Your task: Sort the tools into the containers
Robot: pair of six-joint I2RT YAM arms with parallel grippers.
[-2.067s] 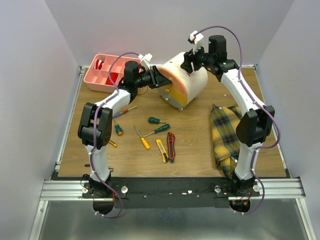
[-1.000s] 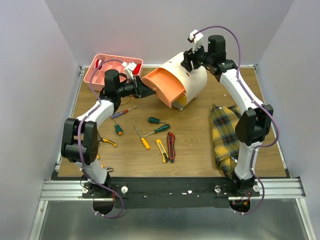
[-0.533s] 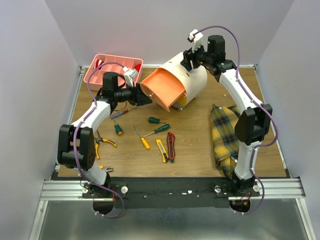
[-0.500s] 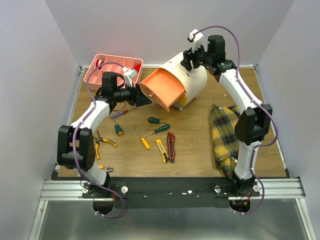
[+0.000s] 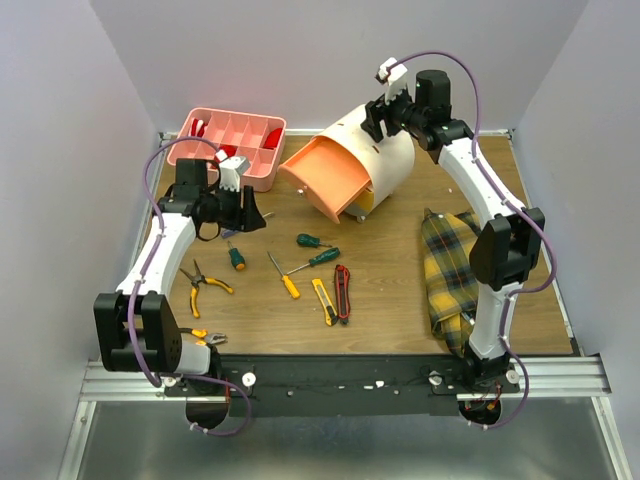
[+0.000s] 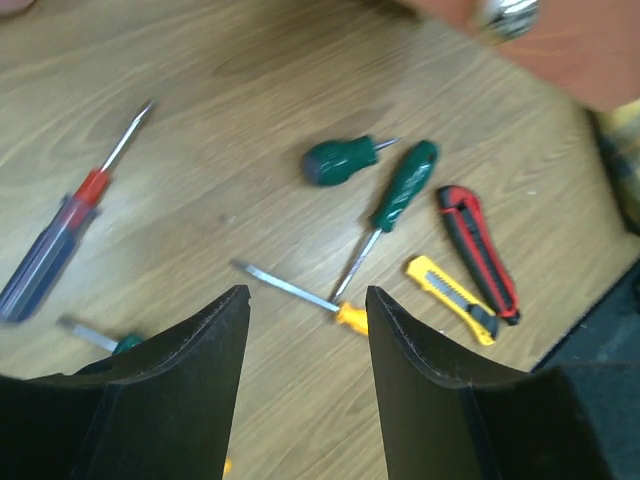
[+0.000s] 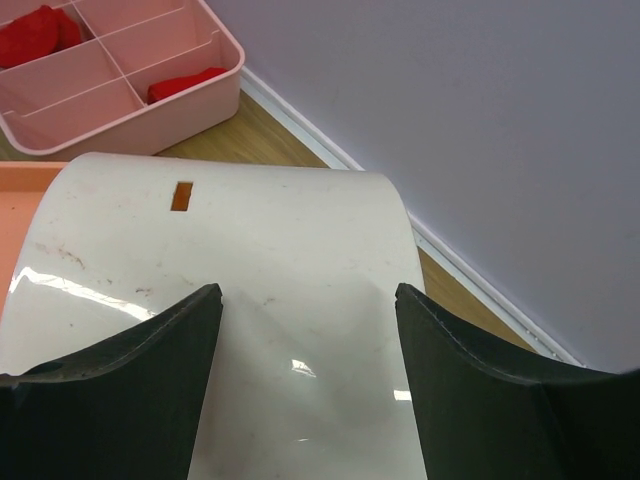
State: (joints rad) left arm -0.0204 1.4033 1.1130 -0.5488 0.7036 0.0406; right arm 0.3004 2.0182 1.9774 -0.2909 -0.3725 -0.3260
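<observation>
The cream drawer unit point(image 5: 388, 158) stands at the back, its orange drawer point(image 5: 323, 177) pulled out to the left. The pink tray point(image 5: 228, 134) is at the back left. My right gripper point(image 5: 376, 117) is open with its fingers spread over the unit's top point(image 7: 250, 250). My left gripper point(image 5: 254, 214) is open and empty above the table, left of the drawer. Loose tools lie on the table: a red-blue screwdriver point(image 6: 60, 245), a green stubby screwdriver point(image 6: 335, 160), a long green screwdriver point(image 6: 400, 190), a yellow-handled screwdriver point(image 6: 352, 317), a yellow knife point(image 6: 450, 298) and a red knife point(image 6: 478, 250).
A yellow plaid cloth point(image 5: 450, 265) lies at the right. Yellow-handled pliers point(image 5: 200, 283) and a small green-orange screwdriver point(image 5: 236, 258) lie at the left; another tool point(image 5: 205, 337) sits at the near left edge. Some tray compartments point(image 7: 40, 25) hold red items.
My left gripper drew the orange drawer out of the unit, let go of it and moved back left and nearer over the table. The right arm has stayed on the unit.
</observation>
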